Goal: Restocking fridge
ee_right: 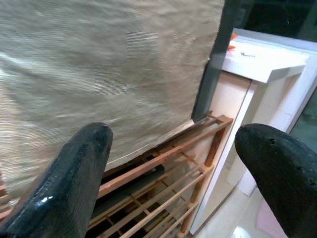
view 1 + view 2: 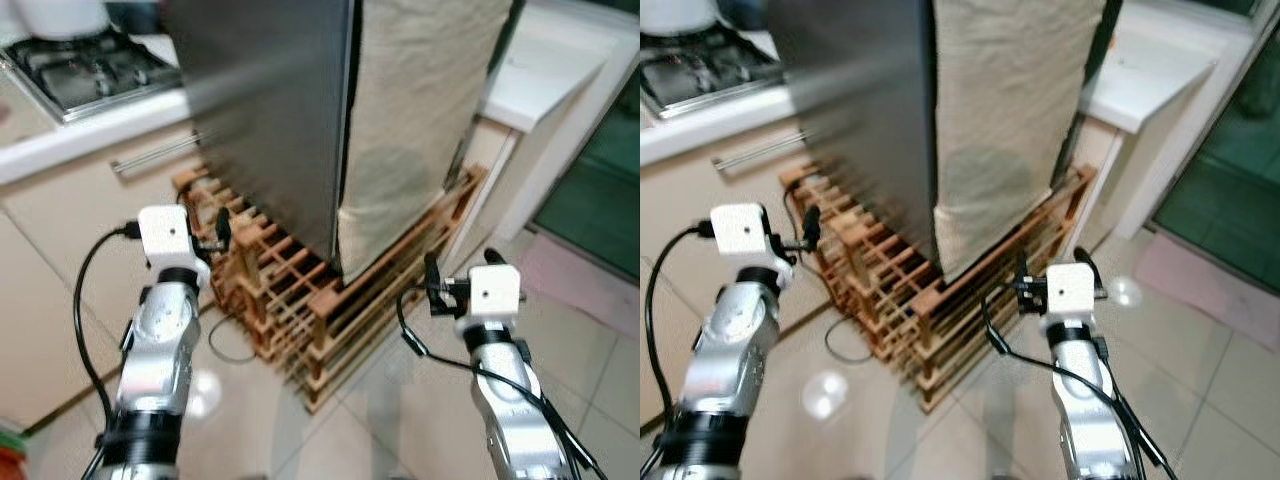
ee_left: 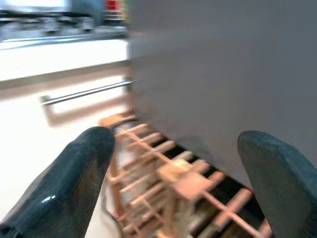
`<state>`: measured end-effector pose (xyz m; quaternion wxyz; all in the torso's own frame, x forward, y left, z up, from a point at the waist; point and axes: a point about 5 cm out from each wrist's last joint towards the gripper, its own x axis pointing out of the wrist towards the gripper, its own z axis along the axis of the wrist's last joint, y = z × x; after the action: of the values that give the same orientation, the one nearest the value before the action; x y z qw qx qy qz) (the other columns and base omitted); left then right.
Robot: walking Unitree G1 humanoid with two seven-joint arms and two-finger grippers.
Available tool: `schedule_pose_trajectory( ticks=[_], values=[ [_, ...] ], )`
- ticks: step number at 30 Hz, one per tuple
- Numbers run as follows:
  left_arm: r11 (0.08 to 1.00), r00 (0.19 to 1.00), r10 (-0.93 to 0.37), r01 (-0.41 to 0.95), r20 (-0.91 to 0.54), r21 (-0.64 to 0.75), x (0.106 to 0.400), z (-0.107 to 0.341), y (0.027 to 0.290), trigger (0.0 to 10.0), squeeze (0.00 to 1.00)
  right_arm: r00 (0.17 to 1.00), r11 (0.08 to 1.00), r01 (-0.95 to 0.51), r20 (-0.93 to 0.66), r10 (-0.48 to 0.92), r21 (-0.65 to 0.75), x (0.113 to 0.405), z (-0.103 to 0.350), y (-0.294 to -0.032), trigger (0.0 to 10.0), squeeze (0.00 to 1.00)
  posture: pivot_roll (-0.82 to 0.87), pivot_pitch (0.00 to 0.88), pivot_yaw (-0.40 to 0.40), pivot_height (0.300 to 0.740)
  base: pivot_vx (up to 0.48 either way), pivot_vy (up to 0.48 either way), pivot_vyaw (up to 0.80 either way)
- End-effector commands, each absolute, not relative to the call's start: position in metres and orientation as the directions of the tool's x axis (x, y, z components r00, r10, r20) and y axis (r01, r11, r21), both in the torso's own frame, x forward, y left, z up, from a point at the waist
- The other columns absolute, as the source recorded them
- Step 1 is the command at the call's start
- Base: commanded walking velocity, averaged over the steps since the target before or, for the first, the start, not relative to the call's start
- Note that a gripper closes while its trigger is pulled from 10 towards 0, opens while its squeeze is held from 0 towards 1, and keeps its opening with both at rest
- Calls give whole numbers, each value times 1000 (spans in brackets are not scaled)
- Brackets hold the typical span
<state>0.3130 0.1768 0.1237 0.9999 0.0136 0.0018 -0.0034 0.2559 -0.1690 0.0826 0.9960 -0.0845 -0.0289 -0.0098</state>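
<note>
Both the left gripper [image 3: 173, 163] and right gripper [image 1: 173, 163] are spread wide and empty; ahead stands the cloth-draped fridge [image 2: 280, 120] on a wooden rack [image 2: 300, 300].

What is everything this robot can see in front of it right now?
Fridge: one, grey steel, straight ahead, standing on the rack.
Cloth: one, beige, hanging down the fridge's side.
Wooden rack: one, light brown slats, on the floor under the fridge.
Stove: one, dark burners, on the counter at far left.
Drawer handle: one, silver bar, below the counter.
Cable: one, black, on the tiles by the rack.
Left gripper: jaws apart, facing the rack.
Right gripper: jaws apart, facing the cloth.
</note>
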Motion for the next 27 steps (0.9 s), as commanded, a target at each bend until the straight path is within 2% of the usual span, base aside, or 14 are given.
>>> schedule_pose_trajectory(
  ticks=[1,2,3,7,10,14,27],
  values=[
    [989,990,-139,139,-4,41,319,130,153,10000,0,998,987,37,57,-28,-159,256,82,-174,10000,0,-107,0,10,740,0,0,0],
    [950,951,-310,311,-10,18,322,138,127,10000,0,998,987,39,57,-30,-157,257,82,-174,10000,0,-104,0,11,740,0,0,0],
    [926,926,-377,377,6,-5,322,144,114,10000,0,998,987,41,57,-33,-155,258,82,-174,10000,0,-105,0,11,740,0,0,0],
    [857,857,-515,515,33,5,325,158,81,10000,0,997,988,49,61,-41,-145,260,84,-174,10000,0,-112,0,13,740,0,0,0],
    [838,837,-545,545,46,4,328,164,71,10000,0,997,988,53,63,-44,-143,259,84,-176,10000,0,-117,0,15,740,0,0,0],
    [819,817,-569,573,96,-24,342,187,57,10000,0,998,984,66,14,-65,-164,241,71,-188,10000,0,-140,0,21,740,0,0,0],
    [818,816,-572,575,84,-19,361,196,43,10000,0,995,982,103,14,-102,-161,238,71,-192,10000,0,-159,0,33,740,0,0,0]
  ],
)
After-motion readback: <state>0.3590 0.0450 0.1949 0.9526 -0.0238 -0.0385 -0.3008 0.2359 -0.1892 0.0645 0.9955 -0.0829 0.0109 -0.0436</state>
